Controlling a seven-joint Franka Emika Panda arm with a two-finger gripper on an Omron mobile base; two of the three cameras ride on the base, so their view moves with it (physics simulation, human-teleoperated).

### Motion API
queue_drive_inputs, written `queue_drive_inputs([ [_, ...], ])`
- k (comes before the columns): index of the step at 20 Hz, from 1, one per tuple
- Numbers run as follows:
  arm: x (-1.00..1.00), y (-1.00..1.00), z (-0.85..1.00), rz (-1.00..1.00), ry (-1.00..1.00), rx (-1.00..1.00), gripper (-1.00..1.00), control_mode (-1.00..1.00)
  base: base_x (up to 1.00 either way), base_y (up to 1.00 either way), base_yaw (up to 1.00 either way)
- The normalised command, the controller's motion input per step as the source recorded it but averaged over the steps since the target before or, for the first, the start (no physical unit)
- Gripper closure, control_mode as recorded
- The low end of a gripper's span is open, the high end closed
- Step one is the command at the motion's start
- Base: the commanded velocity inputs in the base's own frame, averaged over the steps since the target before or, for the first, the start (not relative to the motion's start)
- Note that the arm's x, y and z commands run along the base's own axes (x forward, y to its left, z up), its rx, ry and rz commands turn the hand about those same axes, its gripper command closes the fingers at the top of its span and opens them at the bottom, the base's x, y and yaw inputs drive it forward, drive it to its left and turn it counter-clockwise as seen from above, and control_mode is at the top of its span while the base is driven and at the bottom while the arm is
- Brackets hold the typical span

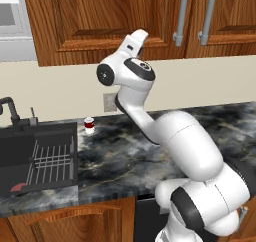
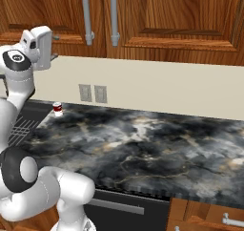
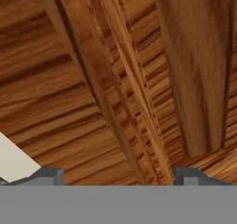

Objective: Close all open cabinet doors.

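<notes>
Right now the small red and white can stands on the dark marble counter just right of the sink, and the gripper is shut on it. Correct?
Not quite. The can does stand on the counter beside the sink, but the gripper is open and holds nothing: the hand view shows its fingertips apart, close against a wooden cabinet door.

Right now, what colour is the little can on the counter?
The can is white with a red band, best seen from the left base view.

Cabinet doors (image 1: pixel 120 16) run off the top edge on both base cams, so I can't see their upper halves. Little can (image 1: pixel 89 124) on the table, too small to read the label.
</notes>
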Motion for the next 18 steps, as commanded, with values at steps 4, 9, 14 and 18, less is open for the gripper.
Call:
queue_drive_inputs([
  [4,-0.29,0.00,-0.44,0.00,-0.08,0.00,-1.00,-1.00,0.00,0.00,0.00],
  [9,-0.77,-0.02,-0.13,0.00,-0.10,0.03,-1.00,-1.00,0.00,0.00,0.00],
  [14,-0.99,-0.08,-0.02,0.00,-0.12,0.06,-1.00,-1.00,0.00,0.00,0.00],
  [18,-1.00,-0.39,0.00,-0.04,-0.07,0.24,-1.00,-1.00,0.00,0.00,0.00],
])
